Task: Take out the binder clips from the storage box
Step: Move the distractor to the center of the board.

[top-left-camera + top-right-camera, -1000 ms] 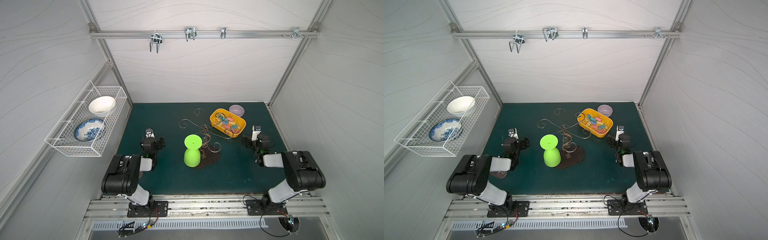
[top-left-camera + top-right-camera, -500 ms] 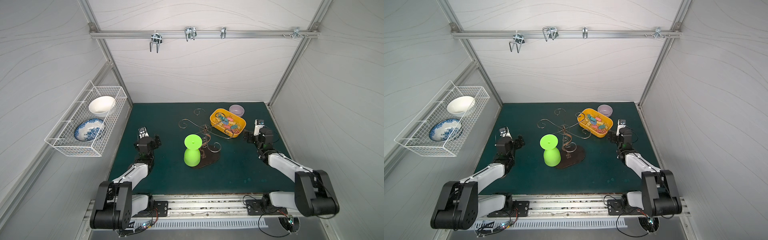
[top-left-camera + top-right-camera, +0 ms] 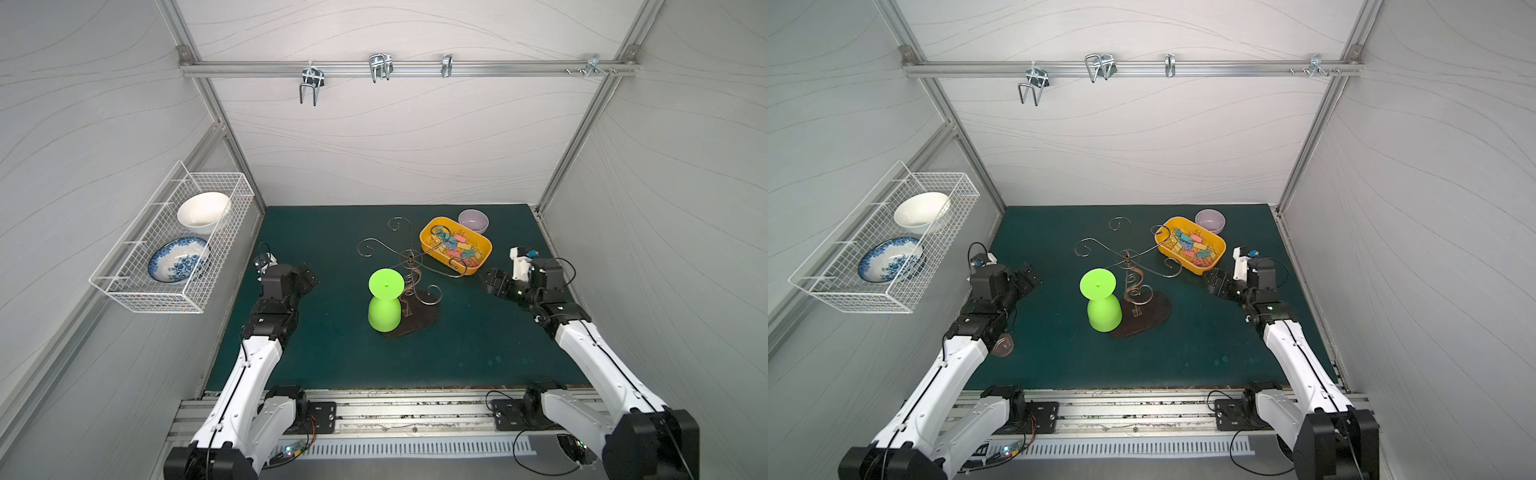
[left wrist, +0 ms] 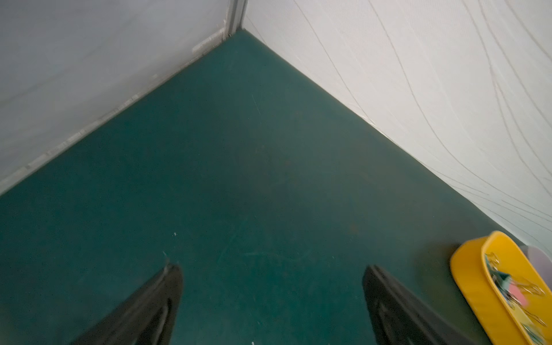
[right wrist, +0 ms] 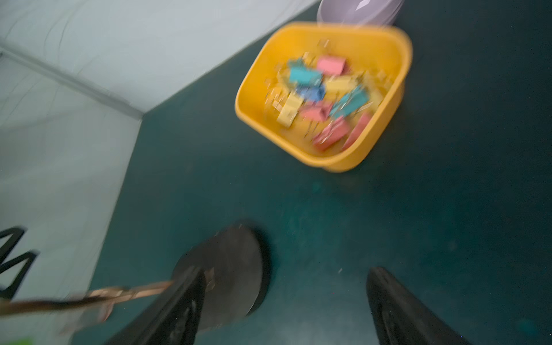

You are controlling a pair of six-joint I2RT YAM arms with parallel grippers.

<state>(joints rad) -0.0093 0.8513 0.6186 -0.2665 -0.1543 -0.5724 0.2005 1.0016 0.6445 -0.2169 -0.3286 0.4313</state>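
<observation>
The storage box is a yellow tub at the back right of the green mat. The binder clips lie in a heap inside it, pink, yellow, teal and blue. My right gripper hovers just in front of the box, open and holding nothing. My left gripper is open over bare mat at the left, far from the box.
A wire scroll stand on a dark brown base stands mid-mat, one hooked arm reaching over the box. An upturned green cup stands beside it. A lilac bowl sits behind the box. A white wire basket hangs on the left wall.
Both arms have unfolded from a tucked pose and stretched out over the mat. The right gripper now points left, toward the stand and the near side of the box.
</observation>
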